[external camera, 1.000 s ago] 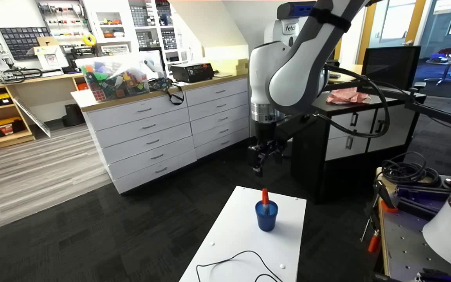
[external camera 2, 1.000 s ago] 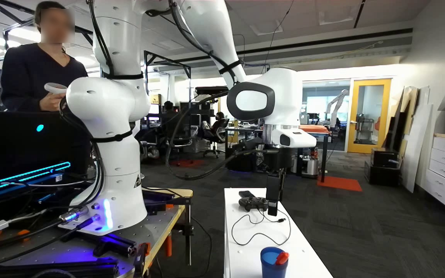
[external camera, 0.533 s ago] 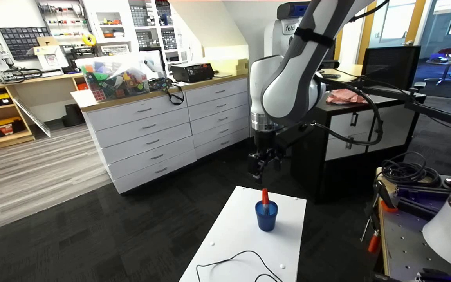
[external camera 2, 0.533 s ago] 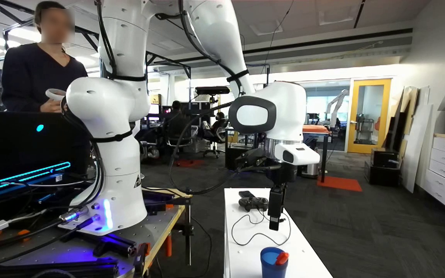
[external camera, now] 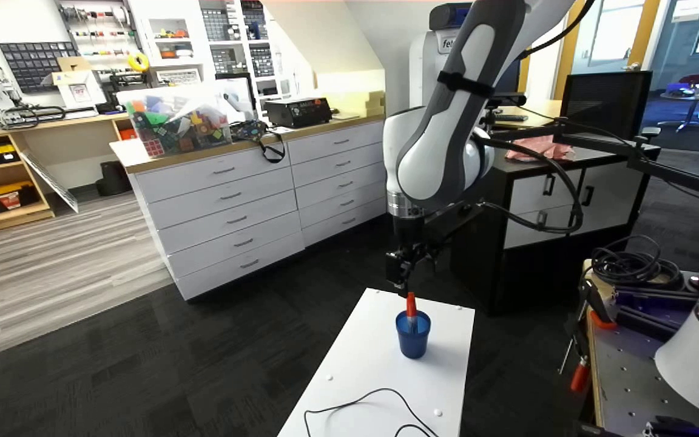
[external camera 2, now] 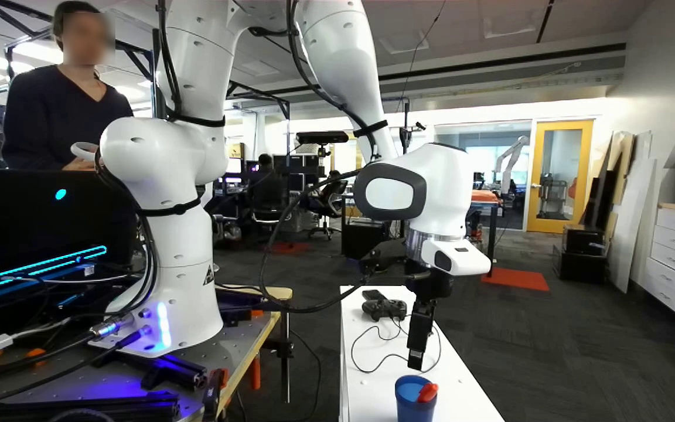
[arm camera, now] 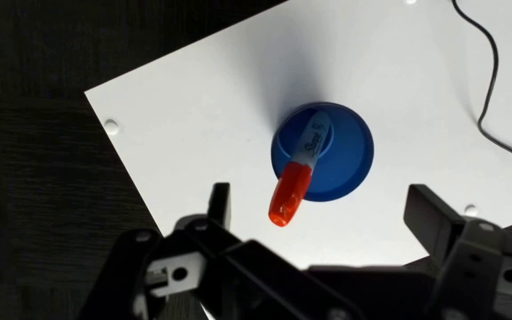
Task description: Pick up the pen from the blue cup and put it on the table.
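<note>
In the wrist view, my gripper (arm camera: 320, 206) is spread wide, its two dark fingers well apart and holding nothing. The pen (arm camera: 301, 166), with a red cap and a pale lettered barrel, leans in the blue cup (arm camera: 347, 151), barrel end down inside and cap projecting over the rim. The cup stands upright on the white worktop (arm camera: 185, 115), with a round white stud (arm camera: 111, 127) near one edge and a black cable (arm camera: 494, 66) curving across the surface, well apart from the cup.

In an exterior view, my arm (external camera: 440, 139) reaches downward, the fingertips near the red cap. The cup stands towards a short end of the worktop. Behind, a white-drawered counter (external camera: 204, 212) carries a clear bin (external camera: 179, 124) of coloured pieces and a black box (external camera: 298, 113).

In an exterior view, the arm's base (external camera 2: 188, 299) stands on a metal bench (external camera 2: 238, 337), a person (external camera 2: 62, 117) behind it. I see the gripper hanging above the worktop, near the cup's mouth; its spread I cannot judge from this angle. A game controller (external camera 2: 383, 309) lies farther along the worktop, beside the cable.
</note>
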Robot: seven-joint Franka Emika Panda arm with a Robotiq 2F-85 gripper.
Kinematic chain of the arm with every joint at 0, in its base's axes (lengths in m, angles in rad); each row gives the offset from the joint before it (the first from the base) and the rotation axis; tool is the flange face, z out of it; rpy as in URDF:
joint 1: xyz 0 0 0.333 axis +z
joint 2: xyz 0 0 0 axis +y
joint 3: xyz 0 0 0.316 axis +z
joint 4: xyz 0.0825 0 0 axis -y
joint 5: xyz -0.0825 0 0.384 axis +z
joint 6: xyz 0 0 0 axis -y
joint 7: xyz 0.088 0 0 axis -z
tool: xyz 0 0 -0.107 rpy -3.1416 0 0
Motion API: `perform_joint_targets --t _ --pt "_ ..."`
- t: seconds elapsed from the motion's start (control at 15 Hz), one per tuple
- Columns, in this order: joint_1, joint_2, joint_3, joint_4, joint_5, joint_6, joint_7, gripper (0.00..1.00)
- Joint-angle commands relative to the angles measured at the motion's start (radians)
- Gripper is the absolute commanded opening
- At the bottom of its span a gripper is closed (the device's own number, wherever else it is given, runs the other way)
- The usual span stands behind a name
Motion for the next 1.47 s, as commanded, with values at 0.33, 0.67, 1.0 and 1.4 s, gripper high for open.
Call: perform_joint_targets --t 0.33,0.67,1.0,1.4 --pt "-0.038 0.082 0.015 0.063 0.02 0.018 -0.102 1.0" --pt "-0.035 0.119 0.005 0.104 0.009 -0.001 -0.097 1.0" --pt "-0.022 0.111 0.004 0.091 0.003 -0.001 -0.085 1.0" --pt "-0.023 0.129 0.003 0.09 0.001 0.023 -0.089 1.0"
